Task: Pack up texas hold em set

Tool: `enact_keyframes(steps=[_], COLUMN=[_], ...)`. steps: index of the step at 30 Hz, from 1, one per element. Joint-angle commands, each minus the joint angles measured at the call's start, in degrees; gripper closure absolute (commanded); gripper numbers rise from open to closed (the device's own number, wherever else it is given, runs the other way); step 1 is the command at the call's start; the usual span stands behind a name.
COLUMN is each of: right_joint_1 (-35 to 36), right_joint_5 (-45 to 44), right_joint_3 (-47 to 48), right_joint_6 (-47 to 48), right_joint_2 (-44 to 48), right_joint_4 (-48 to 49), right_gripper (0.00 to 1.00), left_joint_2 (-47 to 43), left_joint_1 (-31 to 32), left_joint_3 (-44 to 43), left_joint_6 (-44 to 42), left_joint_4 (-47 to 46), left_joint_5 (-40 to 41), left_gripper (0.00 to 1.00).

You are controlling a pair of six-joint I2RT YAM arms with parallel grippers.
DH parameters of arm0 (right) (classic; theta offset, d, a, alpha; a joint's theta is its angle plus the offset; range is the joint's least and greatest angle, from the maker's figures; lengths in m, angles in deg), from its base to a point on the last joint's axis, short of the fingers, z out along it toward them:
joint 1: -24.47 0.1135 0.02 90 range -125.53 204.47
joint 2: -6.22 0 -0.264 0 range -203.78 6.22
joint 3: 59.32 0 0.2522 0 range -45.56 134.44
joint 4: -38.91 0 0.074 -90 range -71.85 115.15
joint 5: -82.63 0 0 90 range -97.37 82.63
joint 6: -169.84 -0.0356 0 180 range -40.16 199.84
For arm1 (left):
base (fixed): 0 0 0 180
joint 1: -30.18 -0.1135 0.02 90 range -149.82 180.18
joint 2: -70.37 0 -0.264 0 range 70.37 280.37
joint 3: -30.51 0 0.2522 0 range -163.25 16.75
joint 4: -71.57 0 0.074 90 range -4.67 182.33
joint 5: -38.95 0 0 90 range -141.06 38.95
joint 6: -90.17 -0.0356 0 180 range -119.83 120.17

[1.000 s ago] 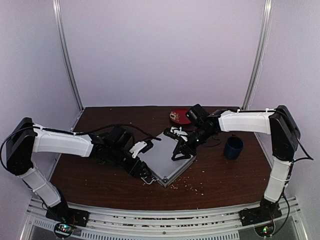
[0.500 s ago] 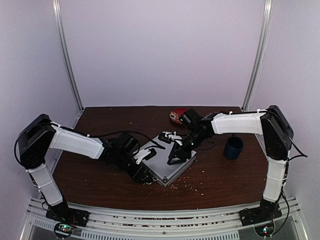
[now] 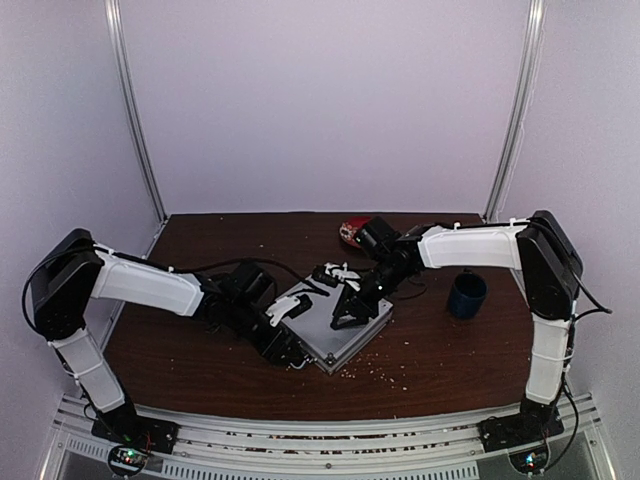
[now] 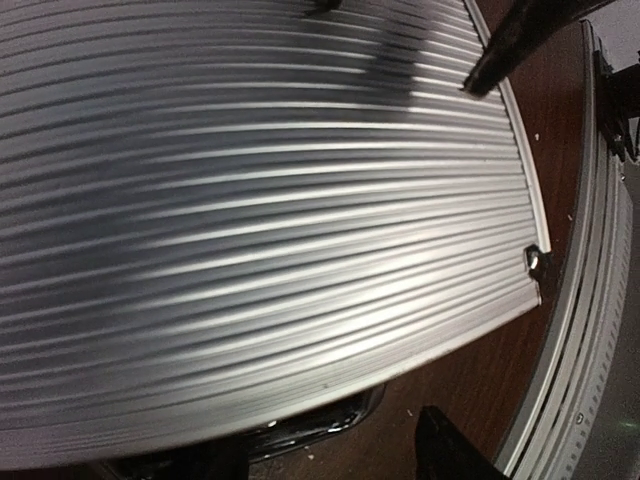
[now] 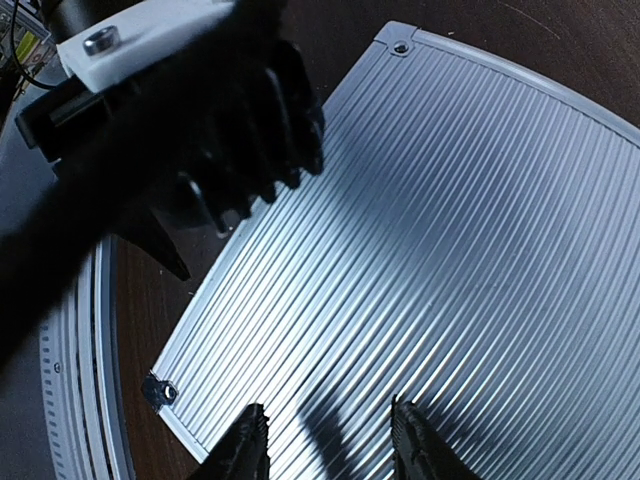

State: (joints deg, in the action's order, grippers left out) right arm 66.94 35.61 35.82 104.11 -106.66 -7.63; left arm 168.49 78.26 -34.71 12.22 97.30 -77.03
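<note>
Here, the left arm stretches low and nearly flat across the dark brown wooden table (image 3: pixel 180 372). Its left gripper (image 3: pixel 287 347) sits at the near-left edge of the closed, ribbed, silver square aluminium case (image 3: pixel 325 338), just beside a chrome fitting (image 4: pixel 300 432). Its fingers are loose, not clamped. The case lies flat mid-table. The right arm reaches in from the right, wrist bent downward. The right gripper (image 5: pixel 330 450) is over the lid, fingers apart and grasping nothing. Behind it sits a red round plate (image 3: pixel 352 232), and farther right a dark blue mug (image 3: pixel 467 295).
</note>
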Motion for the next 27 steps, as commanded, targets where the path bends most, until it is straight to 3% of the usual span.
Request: enact_keyframes(steps=[1, 27], right_joint_1=[1.0, 0.9], right_joint_5=[-3.2, -3.8], right_joint_3=[-0.5, -0.3], right_joint_6=[0.6, 1.1], right_joint_2=[-3.2, -3.2], right_joint_4=[-3.5, -4.0], right_gripper=[0.58, 0.58], left_joint_2=[-2.5, -4.3], left_joint_1=[0.4, 0.4], left_joint_3=[-1.5, -1.6], left_joint_6=[-1.0, 0.4], left_joint_4=[-1.3, -3.4], left_joint_5=[-2.4, -2.7], left_gripper=[0.42, 0.42])
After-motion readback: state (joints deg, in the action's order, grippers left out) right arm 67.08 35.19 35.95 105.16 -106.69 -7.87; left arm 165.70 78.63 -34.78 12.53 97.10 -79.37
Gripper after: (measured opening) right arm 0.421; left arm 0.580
